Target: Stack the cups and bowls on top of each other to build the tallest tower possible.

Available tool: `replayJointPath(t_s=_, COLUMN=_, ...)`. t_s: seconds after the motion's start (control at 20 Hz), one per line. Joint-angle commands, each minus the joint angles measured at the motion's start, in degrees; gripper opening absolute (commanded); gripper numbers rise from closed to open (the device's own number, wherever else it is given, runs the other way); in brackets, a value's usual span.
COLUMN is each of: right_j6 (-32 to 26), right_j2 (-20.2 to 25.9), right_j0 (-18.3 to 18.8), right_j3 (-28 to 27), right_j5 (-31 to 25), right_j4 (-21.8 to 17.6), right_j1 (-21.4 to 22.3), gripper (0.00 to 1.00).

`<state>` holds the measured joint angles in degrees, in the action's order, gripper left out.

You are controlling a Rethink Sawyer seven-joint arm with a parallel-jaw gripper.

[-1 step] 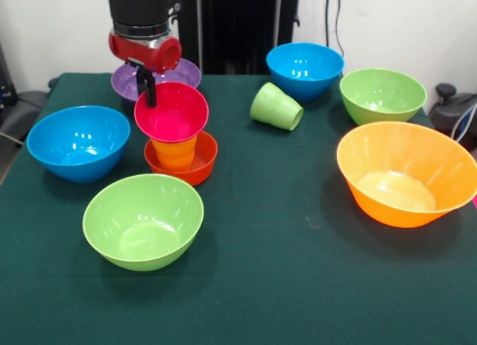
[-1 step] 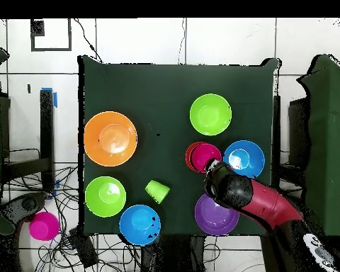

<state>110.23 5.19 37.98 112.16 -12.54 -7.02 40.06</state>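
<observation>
The tower stands left of centre: a small red-orange bowl holds an upright orange cup, and a magenta bowl rests on the cup. My gripper comes down at the magenta bowl's far rim, shut on it. The light green cup lies on its side near the table's middle. Around it sit two blue bowls, two light green bowls, a shallow purple bowl behind the gripper, and the largest orange bowl.
The green table ends close behind the purple bowl and beside the orange bowl. In the overhead view a pink round thing lies off the table among cables. Chairs stand at both sides.
</observation>
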Motion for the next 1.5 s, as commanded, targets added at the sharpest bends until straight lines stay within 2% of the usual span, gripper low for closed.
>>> replayJointPath(t_s=0.05, right_j6=4.5, right_j2=6.0, right_j0=-0.1, right_j3=2.4, right_j5=0.3, right_j4=-0.6, right_j1=-1.9, gripper=0.0)
replayJointPath(t_s=0.25, right_j6=2.9, right_j2=8.1, right_j0=1.9, right_j3=2.2, right_j5=0.2, right_j4=-1.2, right_j1=-2.5, gripper=0.0)
replayJointPath(t_s=0.85, right_j6=4.1, right_j2=7.7, right_j0=1.7, right_j3=3.0, right_j5=1.3, right_j4=-1.6, right_j1=-2.3, gripper=0.0)
replayJointPath(t_s=1.5, right_j6=6.0, right_j2=7.1, right_j0=0.9, right_j3=3.7, right_j5=1.2, right_j4=-0.3, right_j1=-2.2, gripper=0.0)
